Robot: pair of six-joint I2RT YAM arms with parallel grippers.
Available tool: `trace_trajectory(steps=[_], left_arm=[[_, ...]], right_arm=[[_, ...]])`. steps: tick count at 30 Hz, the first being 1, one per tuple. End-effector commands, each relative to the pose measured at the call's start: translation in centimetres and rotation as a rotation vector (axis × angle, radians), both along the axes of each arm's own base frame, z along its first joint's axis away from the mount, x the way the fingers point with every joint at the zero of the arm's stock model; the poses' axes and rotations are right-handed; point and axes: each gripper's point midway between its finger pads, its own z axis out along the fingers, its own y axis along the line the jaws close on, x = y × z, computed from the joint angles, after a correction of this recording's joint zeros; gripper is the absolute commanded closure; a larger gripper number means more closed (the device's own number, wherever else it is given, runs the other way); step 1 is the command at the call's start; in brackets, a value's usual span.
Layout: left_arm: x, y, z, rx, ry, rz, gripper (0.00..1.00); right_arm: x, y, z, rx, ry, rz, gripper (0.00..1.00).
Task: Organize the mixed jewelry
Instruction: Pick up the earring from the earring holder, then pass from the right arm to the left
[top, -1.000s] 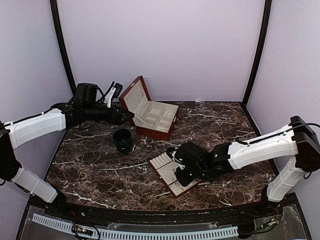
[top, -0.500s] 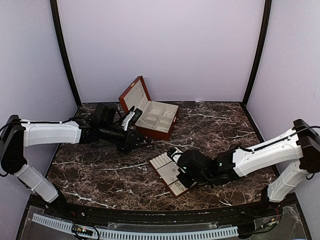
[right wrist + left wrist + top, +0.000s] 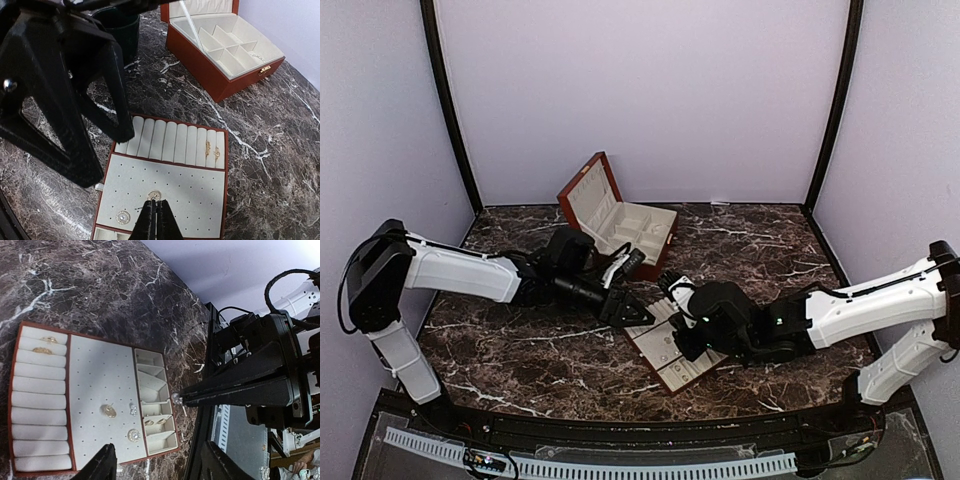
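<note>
Both of your arms are reaching over the slotted tray [image 3: 95,370], which is lying flat on the tabletop [image 3: 770,250]. Your left pincer [image 3: 157,456] is standing open, its two fingers spread wide, and the tray's edge is lying directly below the gap between them. Your right pincer [image 3: 154,210] is pointing down at the tray's dotted middle panel with its fingers pressed together. A pale speck is showing at its tip in the left wrist view, but you cannot tell whether a piece is being pinched there. The mixed jewelry [image 3: 109,411] is sitting on the tray. A round pale stud [image 3: 154,196] is lying just ahead of the right pincer's tip. A second stud [image 3: 122,217] is resting on the same panel, just beside that pincer on the left of the right wrist view. Two gold rings [image 3: 212,149] are sitting in the ribbed slots farther ahead of it, and small loops [image 3: 155,422] are lying in a side compartment near its tip. Well ahead of the right pincer, the red-brown box [image 3: 200,65] is standing open with its cream compartments showing. The dark green cup [image 3: 122,30] is standing behind the left pincer, which is partly hiding it.
</note>
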Motion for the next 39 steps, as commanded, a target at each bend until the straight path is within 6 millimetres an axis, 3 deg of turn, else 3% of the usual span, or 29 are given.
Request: trace_trajectory(steps=[1, 9, 26, 33, 36, 37, 39], left_arm=[[-0.8, -1.8, 2.1, -0.073, -0.014, -0.055, 0.42], [-1.7, -3.0, 1.5, -0.075, 0.010, -0.092, 0.52], [-1.3, -3.4, 1.0, -0.075, 0.020, -0.077, 0.73], [-2.0, -3.3, 1.3, -0.100, 0.011, -0.112, 1.00], [-2.2, -3.2, 1.6, -0.114, -0.028, -0.126, 1.00], [-2.2, -3.1, 1.6, -0.112, -0.045, -0.127, 1.00], [-2.1, -2.8, 1.3, -0.100, -0.076, -0.122, 1.00]], right_arm=[[-0.1, 1.2, 2.5, 0.104, -0.017, 0.012, 1.00], [-0.3, 1.6, 2.8, 0.121, -0.013, 0.028, 1.00], [-1.3, 2.3, 3.2, 0.159, 0.015, 0.087, 1.00], [-1.1, 2.2, 2.9, 0.147, 0.022, 0.072, 1.00], [-1.0, 2.1, 3.2, 0.158, 0.026, 0.056, 1.00], [-0.9, 1.9, 3.3, 0.168, 0.031, 0.046, 0.96], [-0.8, 1.6, 3.8, 0.195, 0.045, 0.035, 0.79]])
